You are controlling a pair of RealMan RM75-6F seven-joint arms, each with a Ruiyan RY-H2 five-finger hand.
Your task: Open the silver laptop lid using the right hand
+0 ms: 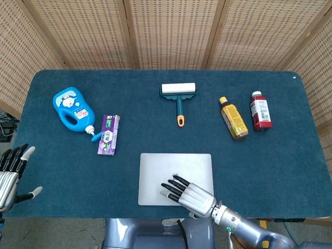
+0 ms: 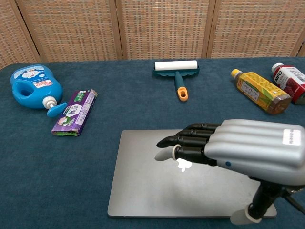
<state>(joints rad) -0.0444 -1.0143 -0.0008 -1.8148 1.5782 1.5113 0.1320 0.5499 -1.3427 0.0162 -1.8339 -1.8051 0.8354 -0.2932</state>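
The silver laptop [image 1: 176, 171] [image 2: 143, 181] lies closed and flat at the table's near middle. My right hand [image 1: 189, 194] [image 2: 228, 147] hovers over the lid with its fingers stretched out toward the left, palm down, holding nothing. It does not touch the lid. It covers the lid's right part in both views. My left hand [image 1: 10, 174] stays off the table's near left corner, fingers spread and empty; the chest view does not show it.
At the far left lie a blue detergent jug [image 1: 72, 109] and a purple box [image 1: 109, 134]. A lint roller [image 1: 178, 96] lies beyond the laptop. A yellow bottle [image 1: 233, 118] and a red bottle [image 1: 261, 110] lie at the far right.
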